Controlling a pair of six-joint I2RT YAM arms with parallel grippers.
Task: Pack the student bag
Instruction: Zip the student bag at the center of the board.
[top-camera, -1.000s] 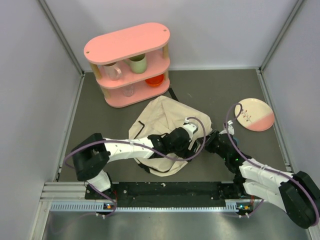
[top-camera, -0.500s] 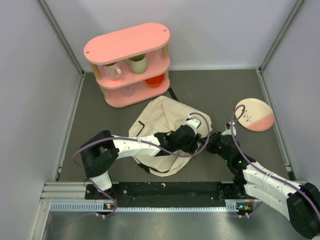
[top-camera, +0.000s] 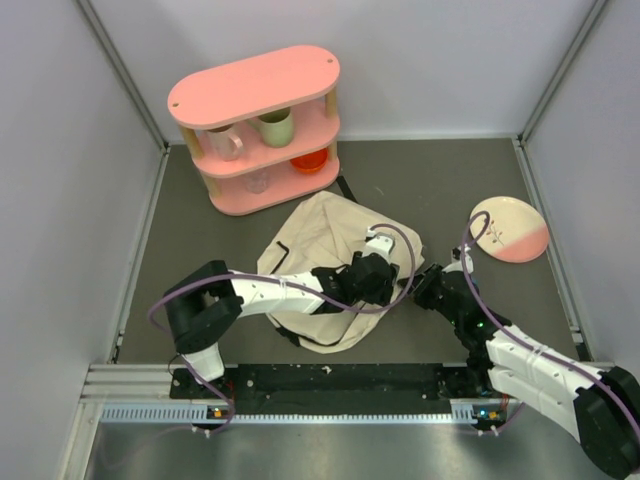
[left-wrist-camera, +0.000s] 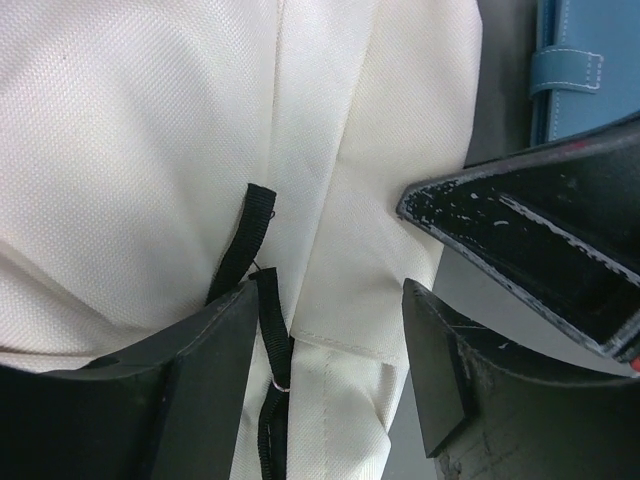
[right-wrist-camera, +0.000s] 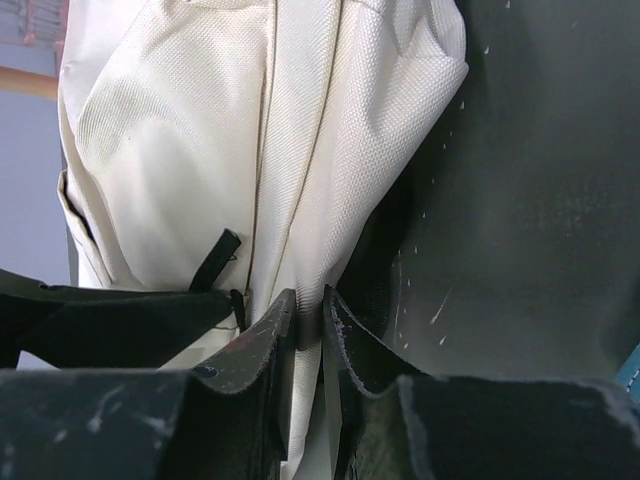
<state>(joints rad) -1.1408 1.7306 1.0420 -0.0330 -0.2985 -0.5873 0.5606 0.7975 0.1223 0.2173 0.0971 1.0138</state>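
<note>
left hand (left-wrist-camera: 328, 300): fingers spread, straddling cream fabric and a black zipper pull (left-wrist-camera: 243, 245)
right hand (right-wrist-camera: 308, 305): pressed nearly together, pinching a fold of the student bag (right-wrist-camera: 200, 130)
student bag: lies on the tabletop (top-camera: 420, 190), beneath both hands
blue case (left-wrist-camera: 572, 60): partly under right arm

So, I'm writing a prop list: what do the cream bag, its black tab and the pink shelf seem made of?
The student bag: woven cloth, matte cream, probably canvas; a fine grid weave shows. Its black tab: ribbed webbing, likely nylon. The pink shelf: painted board, it seems; its top is smooth, evenly coloured and matte.
</note>
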